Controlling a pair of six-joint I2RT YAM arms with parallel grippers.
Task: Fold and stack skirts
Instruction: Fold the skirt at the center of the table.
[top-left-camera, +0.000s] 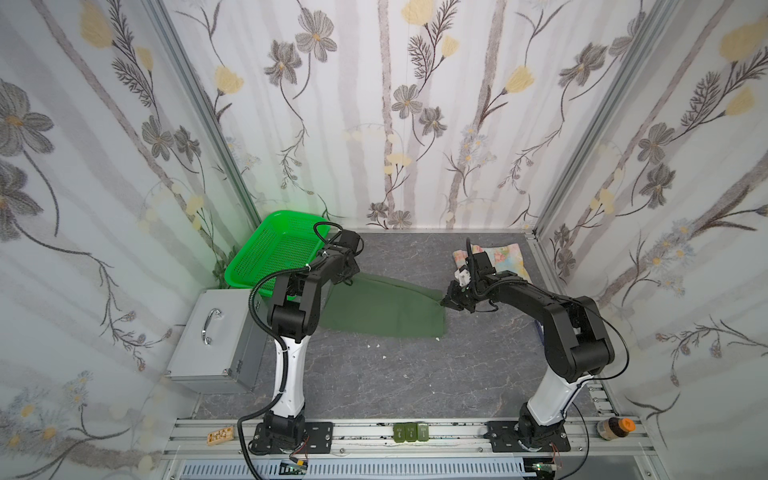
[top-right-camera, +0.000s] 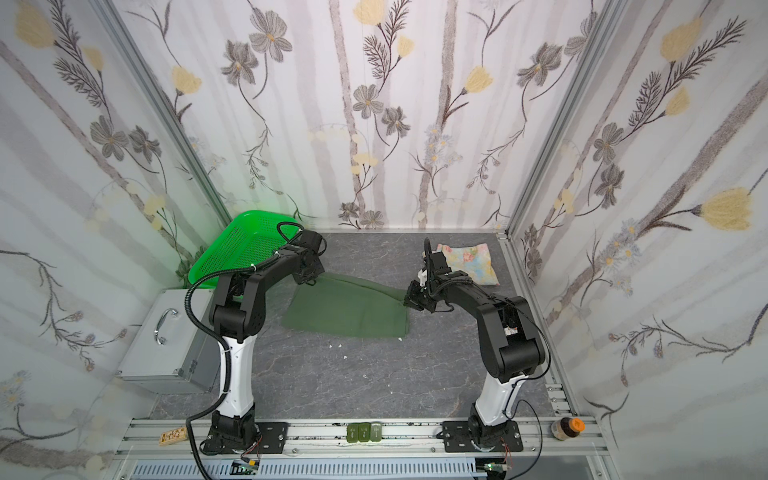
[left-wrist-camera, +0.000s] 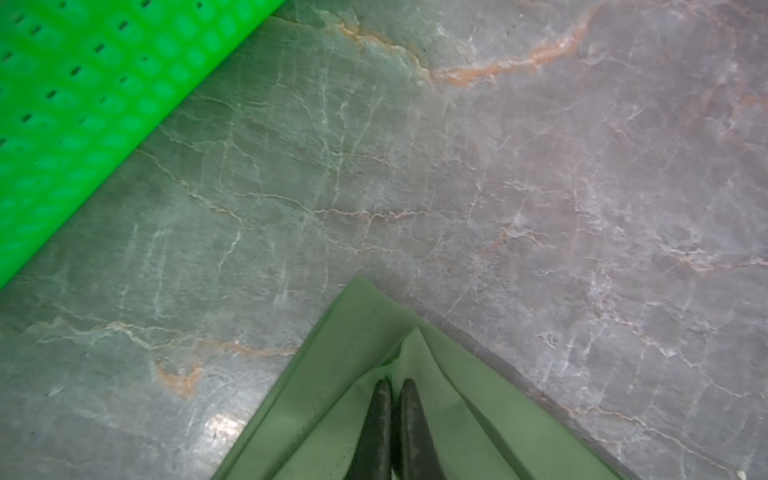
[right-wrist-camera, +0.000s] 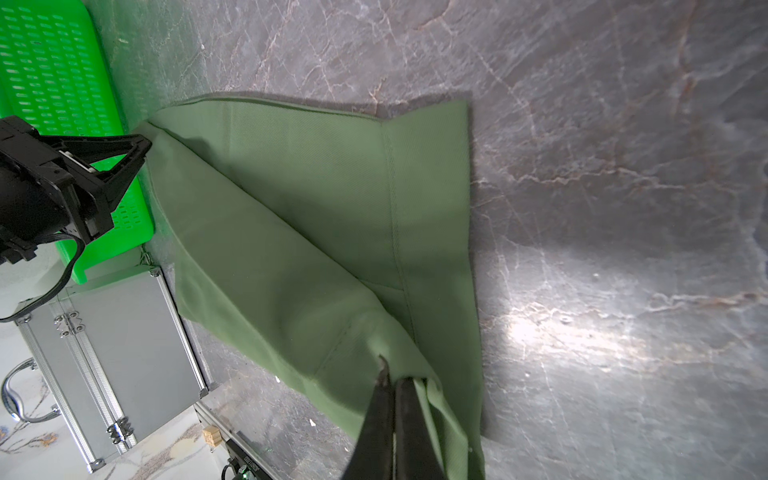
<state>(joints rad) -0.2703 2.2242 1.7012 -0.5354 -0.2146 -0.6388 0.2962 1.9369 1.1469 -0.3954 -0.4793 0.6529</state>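
Observation:
The dark green skirt (top-left-camera: 382, 311) (top-right-camera: 349, 311) lies on the grey marble table, folded, one side raised between both arms. My left gripper (top-left-camera: 349, 282) (left-wrist-camera: 397, 382) is shut on its far left corner (left-wrist-camera: 332, 395), beside the basket. My right gripper (top-left-camera: 442, 302) (right-wrist-camera: 392, 374) is shut on the skirt's right corner (right-wrist-camera: 311, 208), lifting that edge slightly. The floral pastel skirt (top-left-camera: 503, 257) (top-right-camera: 469, 262) sits folded at the back right, behind the right wrist, partly hidden by it.
A bright green mesh basket (top-left-camera: 270, 253) (left-wrist-camera: 83, 104) leans at the back left. A silver metal case (top-left-camera: 212, 345) (right-wrist-camera: 124, 340) stands left of the left arm. On the front rail sit small green blocks (top-left-camera: 411, 432) and a bottle (top-left-camera: 615, 428).

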